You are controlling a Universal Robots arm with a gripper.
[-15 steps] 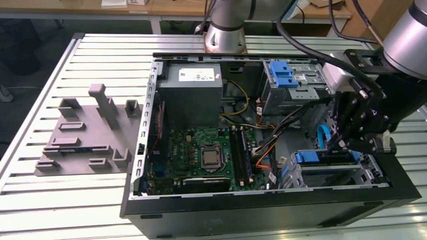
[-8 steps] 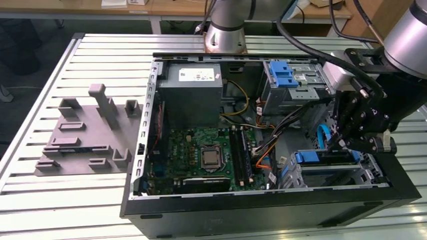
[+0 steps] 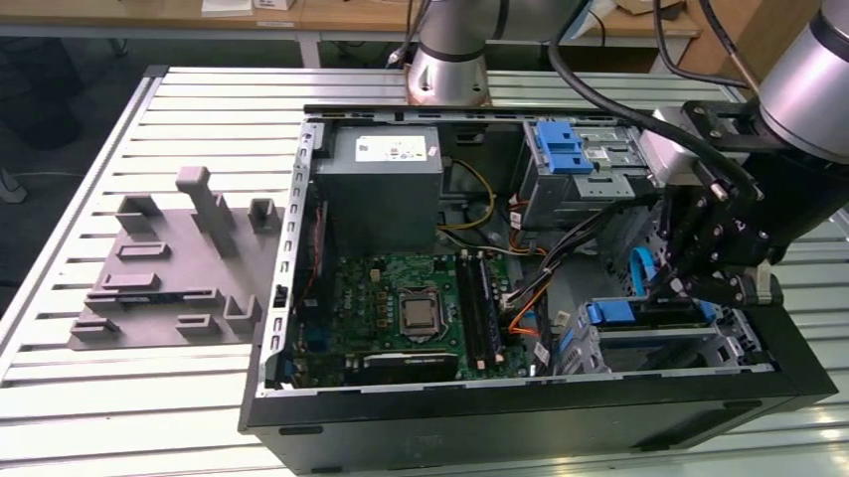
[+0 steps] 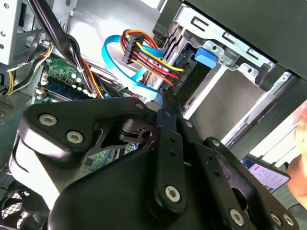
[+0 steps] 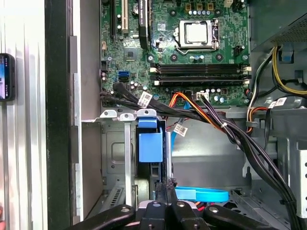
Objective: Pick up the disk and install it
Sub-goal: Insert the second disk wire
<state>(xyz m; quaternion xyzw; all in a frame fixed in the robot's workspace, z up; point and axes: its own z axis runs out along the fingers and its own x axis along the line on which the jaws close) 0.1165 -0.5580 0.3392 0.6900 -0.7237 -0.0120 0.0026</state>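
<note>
The black, jointed metal gripper (image 5: 166, 184) is pinched closed beside the disk (image 5: 150, 143), flat blue plastic in its grey steel bay (image 5: 115, 143).

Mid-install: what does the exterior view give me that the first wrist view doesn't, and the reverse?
Exterior view: the grey moulded tray on the table and the power supply. First wrist view: a dark phone-like device beside the case. Both: the motherboard, the disk with its blue tab in the drive bay, and the gripper close to it.

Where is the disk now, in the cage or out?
In: the disk sits in the lower drive cage, only its blue tab end exposed. The gripper is at that end, jaws closed together.
</note>
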